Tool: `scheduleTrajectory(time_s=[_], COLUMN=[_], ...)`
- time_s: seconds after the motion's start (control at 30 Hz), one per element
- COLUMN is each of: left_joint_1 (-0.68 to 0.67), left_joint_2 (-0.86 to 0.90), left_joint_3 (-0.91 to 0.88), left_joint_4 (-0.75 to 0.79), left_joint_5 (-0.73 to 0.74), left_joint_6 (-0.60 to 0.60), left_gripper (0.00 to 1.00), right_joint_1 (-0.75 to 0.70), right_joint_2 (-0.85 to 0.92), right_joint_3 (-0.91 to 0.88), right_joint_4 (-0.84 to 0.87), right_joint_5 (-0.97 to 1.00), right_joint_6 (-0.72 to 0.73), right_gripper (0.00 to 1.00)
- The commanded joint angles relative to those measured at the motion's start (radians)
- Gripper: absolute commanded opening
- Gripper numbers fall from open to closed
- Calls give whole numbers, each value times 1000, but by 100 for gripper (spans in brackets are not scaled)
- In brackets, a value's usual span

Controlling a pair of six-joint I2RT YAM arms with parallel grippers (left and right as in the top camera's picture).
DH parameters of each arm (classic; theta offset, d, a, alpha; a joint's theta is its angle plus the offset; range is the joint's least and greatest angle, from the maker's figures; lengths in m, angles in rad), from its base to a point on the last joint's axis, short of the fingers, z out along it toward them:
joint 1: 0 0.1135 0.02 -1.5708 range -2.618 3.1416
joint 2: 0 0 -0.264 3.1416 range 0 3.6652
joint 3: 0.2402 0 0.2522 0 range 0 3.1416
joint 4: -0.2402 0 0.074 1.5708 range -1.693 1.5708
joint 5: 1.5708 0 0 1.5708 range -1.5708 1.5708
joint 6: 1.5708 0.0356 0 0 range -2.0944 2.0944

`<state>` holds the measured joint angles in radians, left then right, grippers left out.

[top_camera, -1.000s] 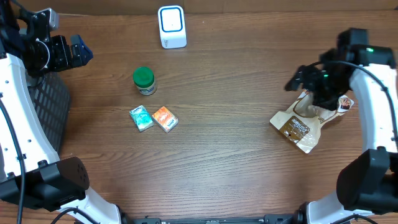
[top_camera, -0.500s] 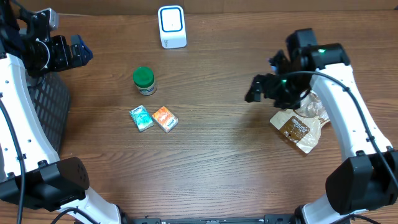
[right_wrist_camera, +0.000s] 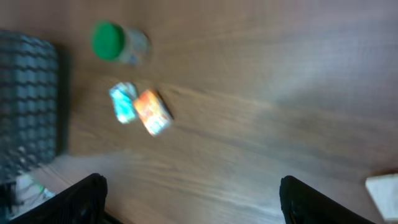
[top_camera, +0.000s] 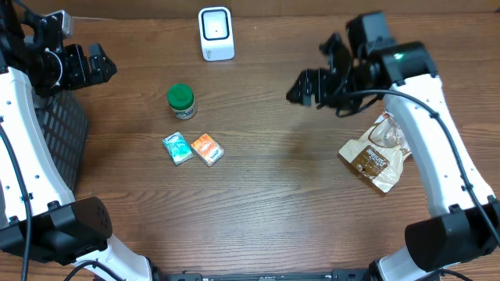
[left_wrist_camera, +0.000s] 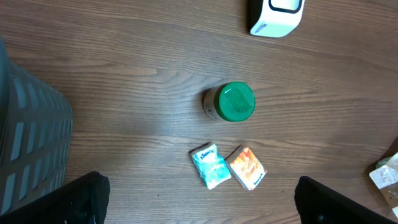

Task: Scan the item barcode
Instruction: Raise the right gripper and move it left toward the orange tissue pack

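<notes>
1. Scanner (top_camera: 216, 33) — one, white, upright at the far edge of the surface (top_camera: 273, 203).
2. Items, four in all, none held:
   - one green-lidded jar (top_camera: 180, 101), near the scanner and slightly to its left;
   - one teal packet (top_camera: 177, 147) and one orange packet (top_camera: 207, 149), side by side, farther from the scanner on that same side;
   - one brown pouch (top_camera: 376, 156), lying flat well to the scanner's right.
3. Basket (top_camera: 58, 129) — one, black, far to the scanner's left.
4. Arms, two:
   - left jaws are spread wide and empty, left of the scanner;
   - right jaws are also apart with nothing between them, in the air right of the scanner and clear of the pouch.
</notes>
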<state>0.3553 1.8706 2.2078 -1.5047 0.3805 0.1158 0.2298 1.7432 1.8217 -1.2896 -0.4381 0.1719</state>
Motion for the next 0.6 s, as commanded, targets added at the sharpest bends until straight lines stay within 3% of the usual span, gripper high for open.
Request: scheduleTrajectory(time_s=[0.0, 0.2, 0.57], left_joint_1=[3, 3, 3], left_joint_2=[-20, -20, -20], left_joint_3=[20, 20, 20], left_joint_4=[-2, -2, -2], left_joint_5=[1, 1, 1], left_joint_6=[19, 19, 19], left_gripper=[100, 99, 99], right_joint_1=[12, 53, 72], right_joint_2=[-33, -20, 26], right_joint_3=[87, 86, 10], right_joint_4=[-4, 21, 69], right_joint_5=[-8, -8, -8], right_joint_6=[2, 2, 3], right_gripper=[88, 100, 100])
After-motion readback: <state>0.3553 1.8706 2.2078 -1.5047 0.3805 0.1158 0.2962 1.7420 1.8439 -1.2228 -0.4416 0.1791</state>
